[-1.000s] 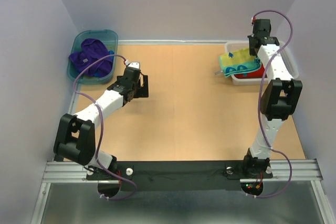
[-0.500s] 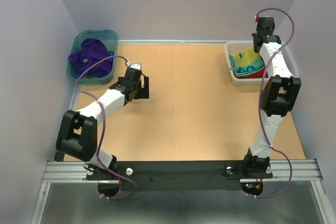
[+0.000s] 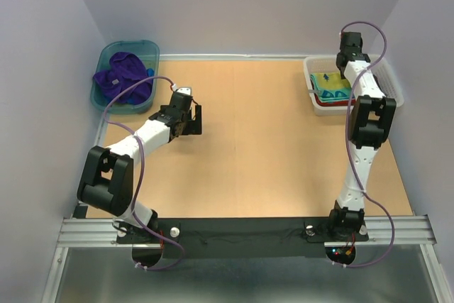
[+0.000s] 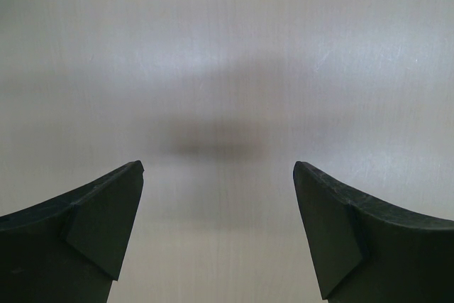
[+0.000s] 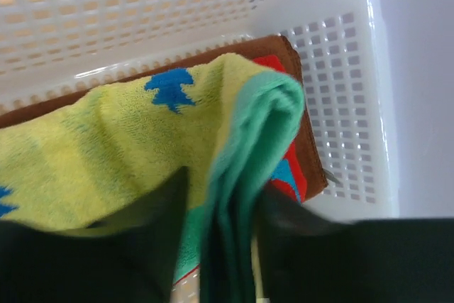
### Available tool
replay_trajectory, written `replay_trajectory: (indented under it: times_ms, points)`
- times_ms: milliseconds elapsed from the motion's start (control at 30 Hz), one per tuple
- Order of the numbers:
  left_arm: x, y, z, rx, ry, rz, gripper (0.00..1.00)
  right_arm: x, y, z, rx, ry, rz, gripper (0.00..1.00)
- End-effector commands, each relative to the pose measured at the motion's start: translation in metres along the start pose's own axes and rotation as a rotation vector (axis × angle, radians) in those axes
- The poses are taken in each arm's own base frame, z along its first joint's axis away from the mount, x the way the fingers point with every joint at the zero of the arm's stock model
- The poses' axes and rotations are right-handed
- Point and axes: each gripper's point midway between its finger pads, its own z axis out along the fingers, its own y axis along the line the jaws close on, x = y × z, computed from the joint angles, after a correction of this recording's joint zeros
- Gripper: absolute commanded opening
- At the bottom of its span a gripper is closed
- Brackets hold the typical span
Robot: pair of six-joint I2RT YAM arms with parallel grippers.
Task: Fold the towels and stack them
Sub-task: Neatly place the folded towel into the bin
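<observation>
Looking from above, I am holding my right gripper point(image 3: 345, 69) inside the white basket point(image 3: 310, 83), over the teal-and-yellow towel point(image 3: 330, 90). Left wrist: my left gripper point(image 4: 218, 175) is gaping wide, holding nothing. Right wrist: my fingers point(image 5: 142, 260) are opening around that towel's fold, above the red towel point(image 5: 292, 184) and the brown towel point(image 5: 309, 147).

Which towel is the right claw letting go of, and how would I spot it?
Find the white mesh basket at the table's far right corner. The top cloth in it, being let go by the right claw, is the yellow towel. It alone has a teal edge; the brown towel and red towel lie beneath it.
</observation>
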Motion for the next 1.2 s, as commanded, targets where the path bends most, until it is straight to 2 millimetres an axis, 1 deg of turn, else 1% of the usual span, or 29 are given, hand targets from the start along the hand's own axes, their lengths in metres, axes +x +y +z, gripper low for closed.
replay_trajectory:
  times_ms: [0,33,67,133,200,300,367,400,433,467,500,533,567,600,633,667,700,733,800,833,867,900,933,967,1000,1033,1067,1100,1167]
  points:
    - [-0.008,0.001,-0.002,0.001,-0.027,0.001,0.99,-0.019,-0.042,0.009,0.187,-0.045,0.094,0.52]
    - [-0.008,0.000,-0.001,0.002,-0.025,0.001,0.99,-0.013,-0.057,0.011,0.259,-0.024,0.127,0.62]
    - [-0.009,0.000,-0.003,0.004,-0.030,0.002,0.99,-0.012,-0.066,0.012,0.304,-0.021,0.159,0.77]
    - [-0.010,0.000,-0.003,0.003,-0.033,-0.001,0.99,-0.014,-0.090,0.007,0.401,-0.023,0.227,0.88]
    - [-0.011,0.000,-0.004,0.004,-0.037,-0.001,0.98,-0.016,-0.106,0.000,0.452,-0.033,0.298,0.95]
    - [-0.015,0.001,-0.008,0.004,-0.054,-0.005,0.99,-0.022,-0.122,-0.019,0.477,-0.067,0.384,1.00]
    - [-0.018,0.002,-0.010,0.001,-0.066,-0.006,0.99,-0.023,-0.114,-0.022,0.407,-0.084,0.406,1.00]
    - [-0.019,0.003,-0.012,0.000,-0.073,-0.009,0.98,-0.031,-0.122,-0.039,0.386,-0.118,0.440,1.00]
    - [-0.024,0.003,-0.016,0.002,-0.091,-0.013,0.99,-0.037,-0.119,-0.048,0.330,-0.145,0.461,1.00]
    - [-0.025,0.004,-0.018,0.001,-0.099,-0.016,0.99,-0.035,-0.120,-0.064,0.290,-0.162,0.489,1.00]
    - [-0.027,0.004,-0.020,0.002,-0.108,-0.017,0.99,-0.038,-0.120,-0.075,0.252,-0.181,0.495,1.00]
    - [-0.032,0.005,-0.025,0.002,-0.133,-0.024,0.99,-0.041,-0.111,-0.083,0.179,-0.203,0.536,1.00]
    - [-0.034,0.006,-0.028,0.002,-0.144,-0.027,0.99,-0.041,-0.110,-0.093,0.145,-0.217,0.548,1.00]
    - [-0.040,0.007,-0.036,0.005,-0.175,-0.036,0.99,-0.028,-0.102,-0.098,0.109,-0.198,0.542,1.00]
    - [-0.041,0.009,-0.039,-0.004,-0.187,-0.042,0.99,-0.037,-0.111,-0.128,0.065,-0.255,0.582,1.00]
    - [-0.043,0.011,-0.043,-0.006,-0.202,-0.049,0.99,-0.036,-0.113,-0.144,0.039,-0.277,0.596,1.00]
    - [-0.050,0.012,-0.053,0.002,-0.240,-0.061,0.99,-0.025,-0.117,-0.167,0.020,-0.293,0.608,1.00]
    - [-0.052,0.014,-0.058,0.001,-0.257,-0.071,0.99,-0.023,-0.119,-0.184,-0.008,-0.319,0.620,1.00]
    - [-0.057,0.018,-0.071,-0.001,-0.293,-0.094,0.99,-0.012,-0.122,-0.208,-0.036,-0.348,0.647,1.00]
    - [-0.065,0.022,-0.088,0.002,-0.339,-0.117,0.99,-0.009,-0.128,-0.226,-0.044,-0.378,0.663,1.00]
    - [-0.073,0.026,-0.101,-0.007,-0.371,-0.147,0.99,0.003,-0.131,-0.252,-0.071,-0.417,0.686,1.00]
    - [-0.076,0.034,-0.122,-0.012,-0.408,-0.172,0.99,0.007,-0.136,-0.271,-0.085,-0.455,0.712,1.00]
    - [-0.081,0.039,-0.136,-0.022,-0.439,-0.196,0.99,0.013,-0.134,-0.284,-0.119,-0.479,0.720,1.00]
    - [-0.087,0.043,-0.152,-0.017,-0.476,-0.214,0.99,0.024,-0.141,-0.312,-0.131,-0.537,0.753,1.00]
    - [-0.087,0.047,-0.164,-0.014,-0.500,-0.227,0.99,0.032,-0.142,-0.322,-0.140,-0.558,0.772,1.00]
    - [-0.093,0.057,-0.192,-0.015,-0.581,-0.263,0.99,0.036,-0.143,-0.334,-0.158,-0.589,0.787,1.00]
    - [-0.095,0.062,-0.205,-0.016,-0.617,-0.278,0.99,0.042,-0.146,-0.346,-0.155,-0.620,0.804,1.00]
    - [-0.095,0.071,-0.228,-0.006,-0.683,-0.311,0.99,0.053,-0.144,-0.362,-0.174,-0.657,0.835,1.00]
    - [-0.091,0.087,-0.247,-0.039,-0.751,-0.358,0.99,0.064,-0.148,-0.380,-0.168,-0.701,0.853,1.00]
